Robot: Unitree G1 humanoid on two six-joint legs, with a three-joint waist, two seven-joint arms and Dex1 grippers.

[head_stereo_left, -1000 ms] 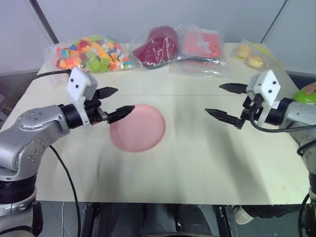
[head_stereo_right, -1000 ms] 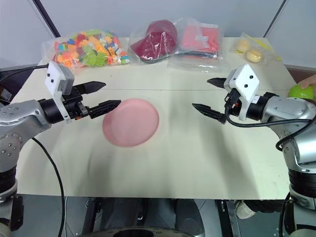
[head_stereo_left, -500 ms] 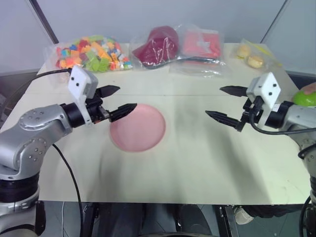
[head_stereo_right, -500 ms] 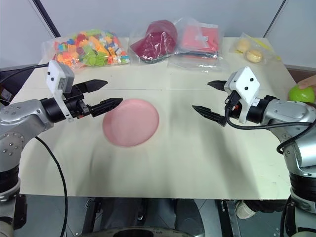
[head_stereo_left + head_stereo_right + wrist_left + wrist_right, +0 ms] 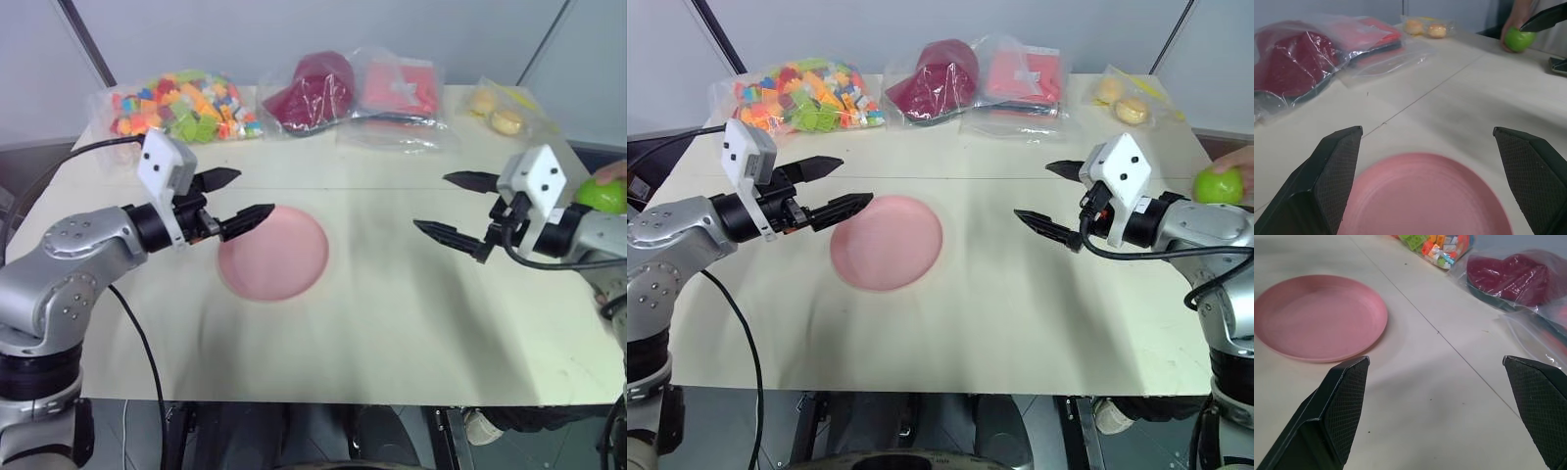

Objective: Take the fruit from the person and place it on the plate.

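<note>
A cream table (image 5: 1019,323) holds a pink plate (image 5: 887,242) left of centre. My left gripper (image 5: 837,186) hovers at its rim, my right gripper (image 5: 1058,201) opposite, both spread wide and empty. A person's hand (image 5: 1232,160) offers the green fruit (image 5: 1218,185) behind my right wrist, likely awaiting handover.

Cream table (image 5: 392,323), pale grey walls (image 5: 294,29)
</note>
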